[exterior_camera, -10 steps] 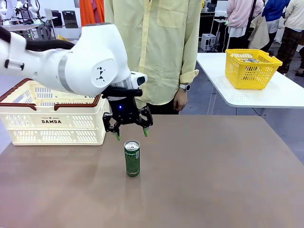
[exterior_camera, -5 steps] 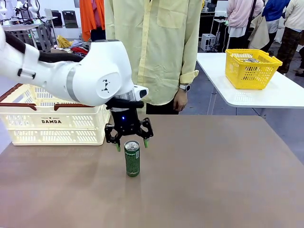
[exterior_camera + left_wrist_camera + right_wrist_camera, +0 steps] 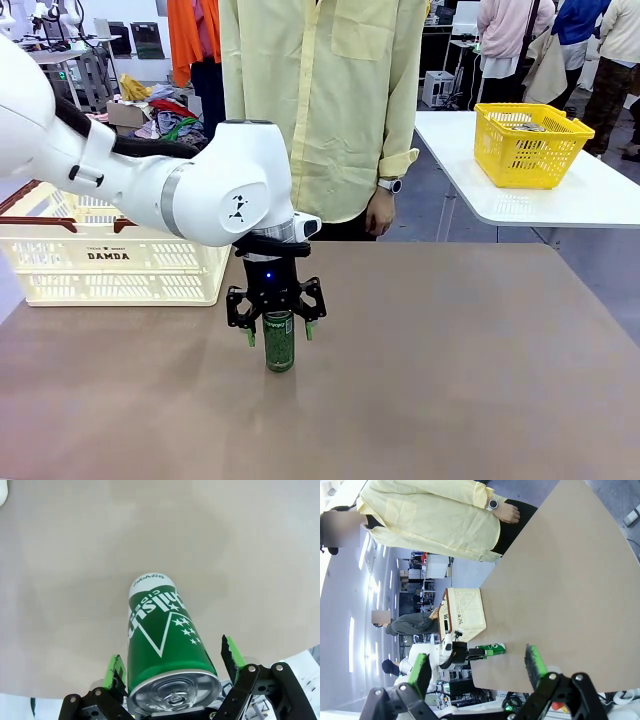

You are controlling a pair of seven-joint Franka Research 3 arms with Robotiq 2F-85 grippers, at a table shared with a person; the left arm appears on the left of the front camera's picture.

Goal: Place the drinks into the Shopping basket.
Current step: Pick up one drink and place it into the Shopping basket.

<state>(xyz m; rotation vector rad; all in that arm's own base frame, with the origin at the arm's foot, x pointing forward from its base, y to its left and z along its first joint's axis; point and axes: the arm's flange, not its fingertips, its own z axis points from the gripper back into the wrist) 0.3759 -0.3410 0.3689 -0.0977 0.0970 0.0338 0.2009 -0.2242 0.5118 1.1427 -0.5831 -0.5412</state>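
A slim green drink can [image 3: 279, 346] with a white logo stands upright on the brown table [image 3: 450, 350]. My left gripper [image 3: 277, 327] has its open jaws around the can's upper part, one green pad on each side. In the left wrist view the can [image 3: 162, 635] sits between the green fingertips [image 3: 231, 652], with small gaps on both sides, so the left gripper [image 3: 172, 659] is open. The cream Shopping basket [image 3: 110, 255] marked DAMDA stands at the table's left. My right gripper [image 3: 477, 667] hangs open and holds nothing, far from the can [image 3: 491, 649] and the basket [image 3: 465, 609].
A person in a yellow shirt [image 3: 320, 110] stands at the far edge, one hand [image 3: 380, 210] hanging by the table. A smaller yellow mesh basket [image 3: 530, 145] sits on a separate white table at the right. Bare tabletop stretches right of the can.
My left gripper has come down from just above the can to around its top, still open. The can has stayed in place.
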